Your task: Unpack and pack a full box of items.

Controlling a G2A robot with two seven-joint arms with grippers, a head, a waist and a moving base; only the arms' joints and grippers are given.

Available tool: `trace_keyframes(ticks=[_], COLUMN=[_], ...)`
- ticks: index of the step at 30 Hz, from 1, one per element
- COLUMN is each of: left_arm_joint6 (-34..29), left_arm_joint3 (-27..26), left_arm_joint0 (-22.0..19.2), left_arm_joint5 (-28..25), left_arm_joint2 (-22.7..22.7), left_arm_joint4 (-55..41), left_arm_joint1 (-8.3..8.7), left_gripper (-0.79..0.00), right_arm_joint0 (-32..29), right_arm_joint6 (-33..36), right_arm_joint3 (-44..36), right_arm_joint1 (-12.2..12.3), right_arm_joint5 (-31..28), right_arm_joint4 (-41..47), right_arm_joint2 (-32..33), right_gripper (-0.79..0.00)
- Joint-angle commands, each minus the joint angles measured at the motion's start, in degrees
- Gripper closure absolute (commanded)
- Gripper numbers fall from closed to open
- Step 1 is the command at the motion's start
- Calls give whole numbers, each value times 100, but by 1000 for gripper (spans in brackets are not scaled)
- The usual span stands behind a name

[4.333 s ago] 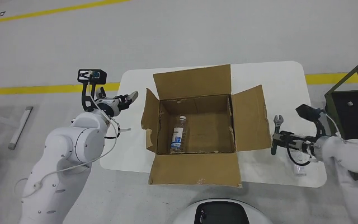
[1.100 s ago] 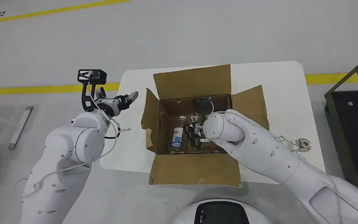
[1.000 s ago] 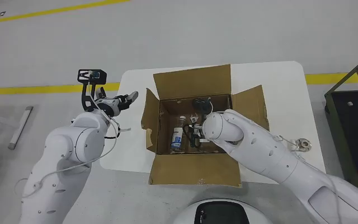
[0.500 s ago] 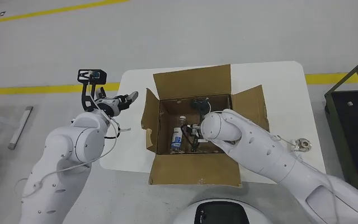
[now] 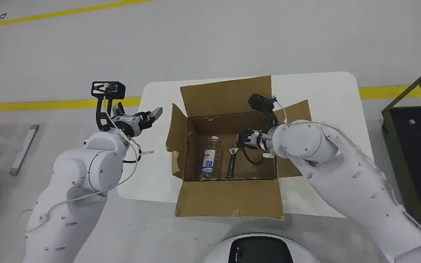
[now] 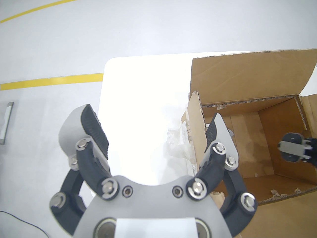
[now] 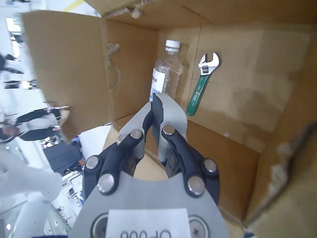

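Two wide-open fingers (image 6: 95, 130) of the left gripper (image 5: 155, 113) hang empty over the left edge of the worktop (image 5: 329, 92), just beside the box (image 5: 227, 97), whose torn left flap (image 5: 176, 135) could snag them on the way in. On the box floor the bottle (image 5: 208, 158) lies beside the wrench (image 5: 232, 162). Being round, it may roll if nudged. The right gripper (image 5: 242, 139), fingers pressed together on nothing, sits inside near the right wall, so a careless lift could catch cardboard and drag the light box. The worktop is white and round-cornered, and it stands on a pale grey floor (image 5: 197, 39) with yellow lines (image 5: 59, 104).
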Motion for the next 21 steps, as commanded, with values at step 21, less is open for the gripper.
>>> trace_keyframes(ticks=[21], left_arm_joint6=[0], left_arm_joint3=[0], left_arm_joint0=[0], left_arm_joint5=[0], left_arm_joint2=[0], left_arm_joint4=[0], left_arm_joint1=[0], left_gripper=[-785], right_arm_joint0=[-3734], right_arm_joint6=[1628], right_arm_joint3=[-2804], right_arm_joint1=[831], right_arm_joint5=[-851], right_arm_joint4=[-2991], right_arm_joint2=[4839], right_gripper=[0])
